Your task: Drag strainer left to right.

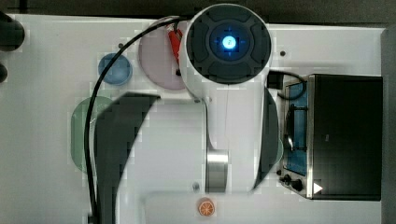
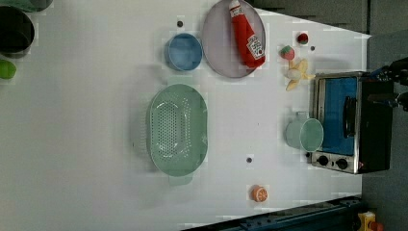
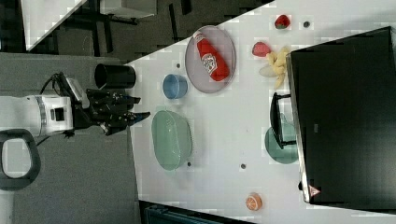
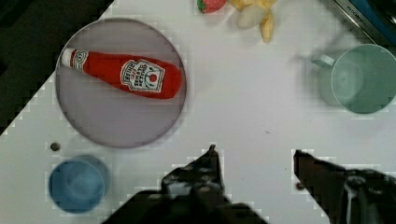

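Left view showed the strainer (image 2: 177, 129) at mid-frame on the white bench (image 2: 86, 120); right view had the gripper (image 3: 135, 107) at left, fingers parted, empty.

Things laid out around the strainer on the table

In the left view, the strainer (image 2: 177, 128) sits on the table (image 2: 86, 144); the bowl (image 2: 184, 52) lies above it, the plate (image 2: 226, 48) up to the left view's right with the ketchup bottle (image 2: 246, 33) on it, and the cup (image 2: 305, 134) and toaster oven (image 2: 351, 122) far right.
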### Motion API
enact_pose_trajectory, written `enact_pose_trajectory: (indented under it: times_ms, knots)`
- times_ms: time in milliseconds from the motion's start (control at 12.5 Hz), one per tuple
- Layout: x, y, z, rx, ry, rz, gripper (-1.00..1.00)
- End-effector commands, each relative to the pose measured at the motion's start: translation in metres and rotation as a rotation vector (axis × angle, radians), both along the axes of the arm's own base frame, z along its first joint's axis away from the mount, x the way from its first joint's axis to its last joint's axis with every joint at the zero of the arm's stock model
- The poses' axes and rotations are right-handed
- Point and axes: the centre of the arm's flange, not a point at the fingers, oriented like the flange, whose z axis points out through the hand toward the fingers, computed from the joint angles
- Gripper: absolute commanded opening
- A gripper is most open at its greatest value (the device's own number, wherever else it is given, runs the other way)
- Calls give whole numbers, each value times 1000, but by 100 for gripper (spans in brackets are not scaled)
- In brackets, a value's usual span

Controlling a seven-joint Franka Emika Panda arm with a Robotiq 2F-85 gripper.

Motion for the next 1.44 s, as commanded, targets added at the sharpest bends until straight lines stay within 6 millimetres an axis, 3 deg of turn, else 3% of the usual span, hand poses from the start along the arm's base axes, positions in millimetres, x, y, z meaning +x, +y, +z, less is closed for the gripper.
enact_pose_trajectory:
  times_ms: [80, 240, 400, 480, 880, 1200, 1440]
  knots:
    - [-143, -34, 78, 12, -21, -40, 60]
    - [-143, -33, 77, 12, -19, -38, 99]
    - [-140, -17, 73, 15, -15, -10, 100]
    - [-137, 1, 68, 24, -10, 22, 100]
    - [-111, 136, 17, -20, 8, 119, 100]
    - [-94, 243, -57, -16, 0, -11, 100]
    - [-88, 300, -124, 28, 34, -198, 100]
